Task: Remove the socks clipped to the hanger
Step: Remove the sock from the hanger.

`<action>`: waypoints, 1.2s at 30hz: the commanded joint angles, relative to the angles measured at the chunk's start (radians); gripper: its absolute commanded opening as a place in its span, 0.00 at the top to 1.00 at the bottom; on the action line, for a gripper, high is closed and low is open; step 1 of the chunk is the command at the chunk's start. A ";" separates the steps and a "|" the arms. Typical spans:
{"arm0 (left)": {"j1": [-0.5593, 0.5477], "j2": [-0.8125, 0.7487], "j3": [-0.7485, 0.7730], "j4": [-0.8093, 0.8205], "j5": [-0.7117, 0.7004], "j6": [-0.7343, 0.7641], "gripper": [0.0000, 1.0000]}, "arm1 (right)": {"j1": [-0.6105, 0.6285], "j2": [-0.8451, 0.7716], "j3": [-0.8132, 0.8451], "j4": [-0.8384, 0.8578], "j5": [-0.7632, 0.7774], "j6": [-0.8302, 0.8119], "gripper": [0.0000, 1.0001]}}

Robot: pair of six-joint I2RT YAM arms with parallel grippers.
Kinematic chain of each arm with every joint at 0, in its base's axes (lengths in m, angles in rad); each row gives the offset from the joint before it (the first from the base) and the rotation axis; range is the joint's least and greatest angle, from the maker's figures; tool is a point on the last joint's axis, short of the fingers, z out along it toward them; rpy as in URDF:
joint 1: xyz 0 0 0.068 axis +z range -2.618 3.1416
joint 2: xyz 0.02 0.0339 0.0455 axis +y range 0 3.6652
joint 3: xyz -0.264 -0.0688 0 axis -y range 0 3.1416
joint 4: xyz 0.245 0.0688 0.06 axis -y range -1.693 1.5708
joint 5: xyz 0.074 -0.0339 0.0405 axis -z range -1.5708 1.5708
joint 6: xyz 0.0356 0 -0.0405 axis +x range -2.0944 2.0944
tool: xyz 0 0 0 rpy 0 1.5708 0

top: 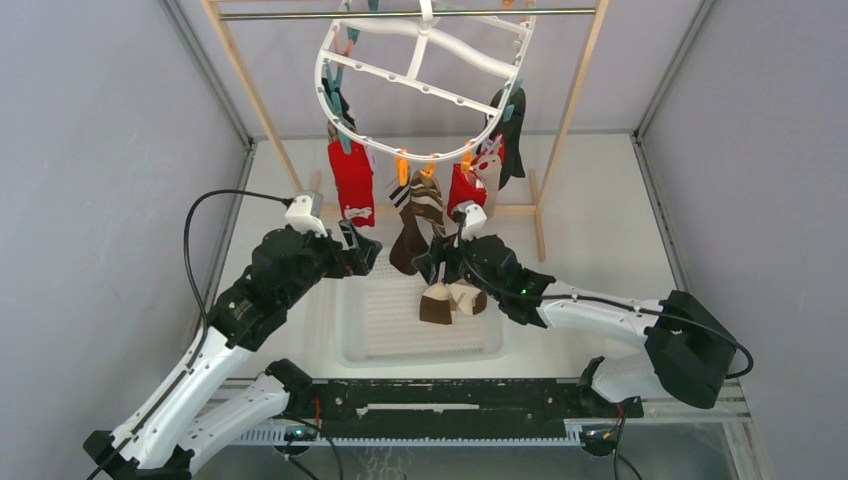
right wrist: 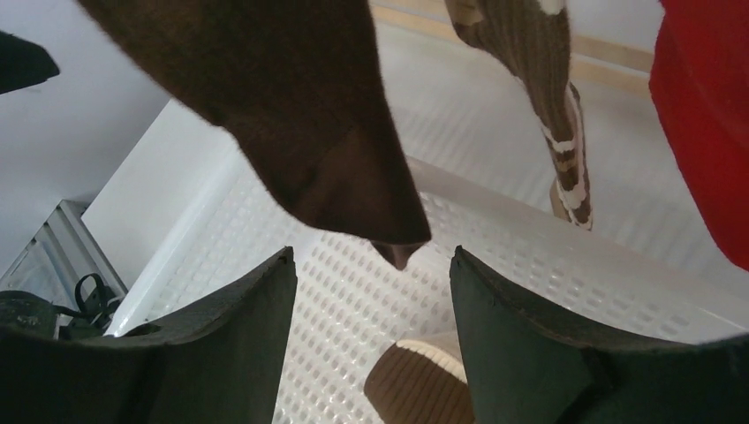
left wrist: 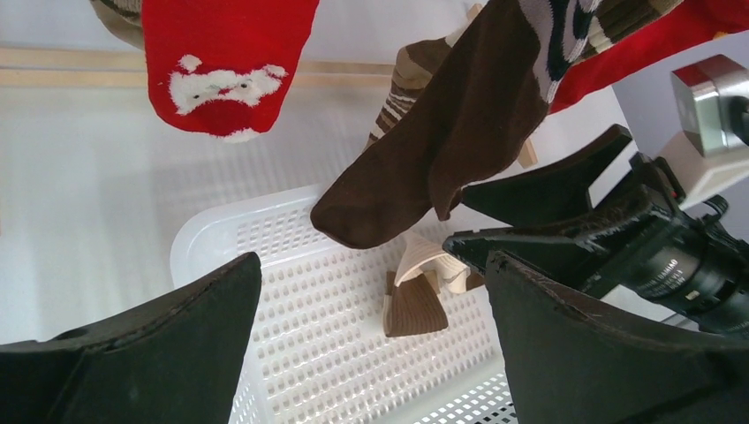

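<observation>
One white hanger point(top: 420, 60) hangs from the rod point(top: 400, 14) of a wooden rack. Socks are clipped along its near rim: a red sock point(top: 352, 180) at left, a dark brown sock and a brown striped sock point(top: 420, 215) at centre, a second red sock point(top: 465, 188), then a beige sock point(top: 488, 170) and a black sock point(top: 510, 125) at right. One white perforated basket point(top: 350, 325) sits on the table beneath, holding loose socks point(top: 450, 300) in brown and tan. The left gripper point(top: 365, 255) is over the basket's far left edge with its jaws spread wide and empty; the right gripper point(right wrist: 371, 256) has its jaws apart and clamps nothing, the dark brown sock's toe hanging just above the gap.
</observation>
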 commanded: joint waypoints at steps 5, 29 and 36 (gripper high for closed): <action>0.006 -0.002 -0.020 0.034 0.019 0.024 0.00 | -0.055 0.093 0.040 0.189 -0.129 0.034 0.29; 0.008 -0.041 -0.013 0.002 0.022 0.040 0.00 | -0.061 0.267 0.120 0.264 -0.245 0.096 0.73; 0.007 -0.012 0.037 -0.002 0.034 0.052 0.00 | -0.054 0.223 0.128 0.206 -0.243 0.080 1.00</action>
